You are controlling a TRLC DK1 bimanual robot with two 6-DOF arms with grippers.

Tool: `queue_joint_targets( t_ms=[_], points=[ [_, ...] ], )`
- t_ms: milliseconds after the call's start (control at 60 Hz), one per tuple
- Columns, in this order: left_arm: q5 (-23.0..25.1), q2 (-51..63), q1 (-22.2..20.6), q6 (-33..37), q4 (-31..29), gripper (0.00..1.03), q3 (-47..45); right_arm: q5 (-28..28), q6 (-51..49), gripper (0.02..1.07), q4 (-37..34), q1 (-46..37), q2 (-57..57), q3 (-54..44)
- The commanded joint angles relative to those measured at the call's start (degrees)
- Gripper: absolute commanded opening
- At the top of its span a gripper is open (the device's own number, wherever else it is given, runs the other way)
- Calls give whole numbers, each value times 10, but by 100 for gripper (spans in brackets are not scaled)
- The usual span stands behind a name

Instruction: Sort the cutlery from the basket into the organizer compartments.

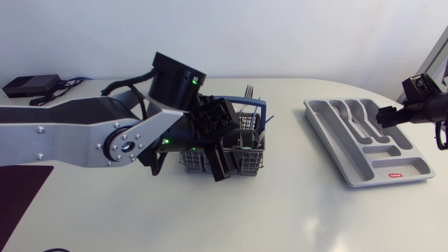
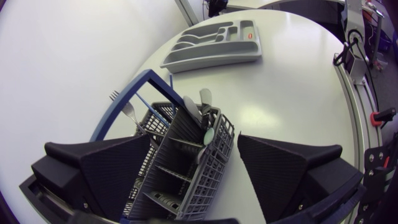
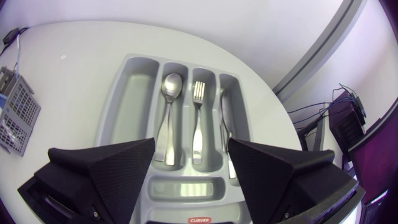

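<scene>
While your left gripper hangs spread and empty over the basket, centre it on the fork standing beside the basket's blue handle, then descend straight. Your right gripper, likewise spread, hovers over the organizer, well apart from the basket.

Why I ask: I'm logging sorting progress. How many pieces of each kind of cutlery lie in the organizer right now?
spoon: 2
fork: 1
knife: 2
Total: 5 pieces in the organizer, each kind in its own compartment.
</scene>
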Motion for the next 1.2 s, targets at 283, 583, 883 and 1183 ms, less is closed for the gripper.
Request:
queue_joint_targets(
  t_ms=[283,583,883,1183],
  points=[
    [31,81,-1,63,3,87,36,2,-3,89,33,103,-135,-170],
    [61,103,12,83,-12,80,80,31,9,89,48,186,-192,-250],
    [88,138,19,104,-17,63,116,39,16,89,66,216,-206,-292],
    [105,162,26,126,-30,44,148,45,18,89,78,229,-206,-303]
  ],
)
